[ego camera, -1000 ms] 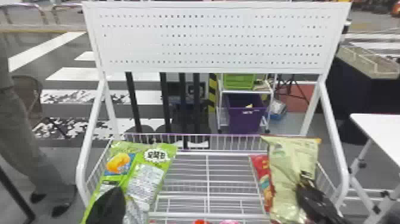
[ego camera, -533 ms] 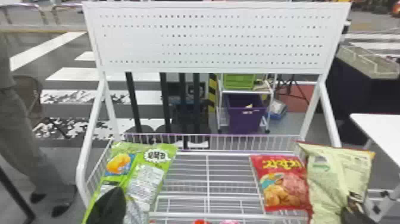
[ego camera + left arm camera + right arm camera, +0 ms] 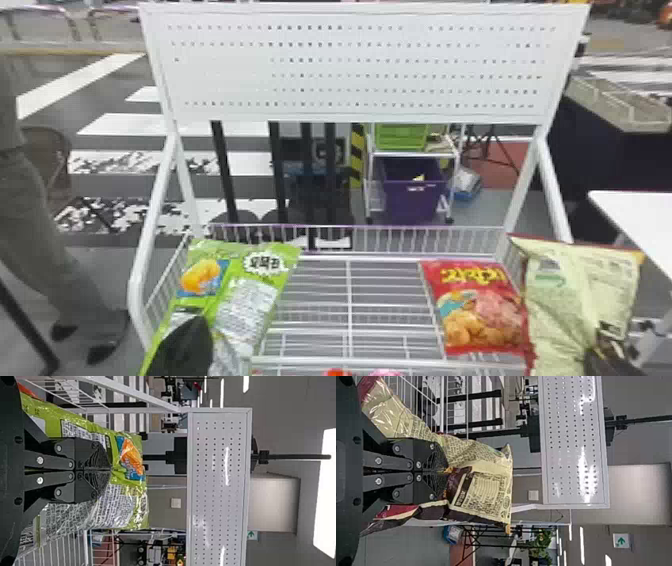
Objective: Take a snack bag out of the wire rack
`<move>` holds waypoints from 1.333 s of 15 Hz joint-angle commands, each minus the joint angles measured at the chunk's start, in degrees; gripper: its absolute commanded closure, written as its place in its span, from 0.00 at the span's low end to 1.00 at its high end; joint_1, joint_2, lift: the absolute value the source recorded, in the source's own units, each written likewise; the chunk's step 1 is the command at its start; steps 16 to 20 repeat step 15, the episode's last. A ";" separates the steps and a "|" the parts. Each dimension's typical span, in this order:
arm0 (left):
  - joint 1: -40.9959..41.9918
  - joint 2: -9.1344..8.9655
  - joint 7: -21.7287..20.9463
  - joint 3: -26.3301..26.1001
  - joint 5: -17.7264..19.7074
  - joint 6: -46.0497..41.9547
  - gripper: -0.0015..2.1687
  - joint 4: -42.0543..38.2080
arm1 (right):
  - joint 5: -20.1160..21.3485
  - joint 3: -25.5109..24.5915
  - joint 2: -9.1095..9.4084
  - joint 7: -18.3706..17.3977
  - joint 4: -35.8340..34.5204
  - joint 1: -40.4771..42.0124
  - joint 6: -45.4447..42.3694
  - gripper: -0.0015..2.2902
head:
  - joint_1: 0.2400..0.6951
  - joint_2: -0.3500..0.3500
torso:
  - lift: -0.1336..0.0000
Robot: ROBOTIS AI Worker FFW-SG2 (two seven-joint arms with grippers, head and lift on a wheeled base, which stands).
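Observation:
In the head view my left gripper (image 3: 185, 350) is at the lower left, against the green snack bag (image 3: 245, 305) at the wire rack's (image 3: 348, 310) left side. The left wrist view has the left gripper (image 3: 110, 470) shut against that green bag (image 3: 119, 506). At the head view's lower right, my right gripper (image 3: 607, 357) holds the cream-coloured snack bag (image 3: 575, 295) upright by the rack's right edge. In the right wrist view the right gripper (image 3: 447, 471) is shut on the cream bag (image 3: 486, 494), which creases around the fingertips. A red snack bag (image 3: 480, 310) lies in the rack beside the cream one.
A white perforated panel (image 3: 360, 65) stands above the rack's back, carried by white side posts. A white table (image 3: 635, 220) is at the right. Behind the rack are a purple bin (image 3: 412, 195) and black poles. Red and pink items show at the bottom edge.
The right gripper has moved to the right with the cream bag, uncovering the red bag. My left gripper and the green bag have stayed in place.

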 commanded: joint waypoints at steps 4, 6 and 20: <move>0.29 0.00 0.00 0.01 -0.08 0.00 0.86 -0.40 | 0.15 0.00 0.00 0.00 0.16 0.19 -0.35 0.98 | 0.57 0.50 | 1.00; 0.37 0.00 0.00 0.01 -0.08 0.00 0.86 -0.40 | 0.15 0.00 0.09 0.53 0.07 0.27 -0.35 0.98 | 0.57 0.50 | 1.00; -0.24 -0.18 -0.09 -0.60 -0.35 0.00 0.86 -0.31 | -0.46 4.84 -3.96 -2.81 10.01 -14.76 3.17 0.98 | 0.57 0.50 | 1.00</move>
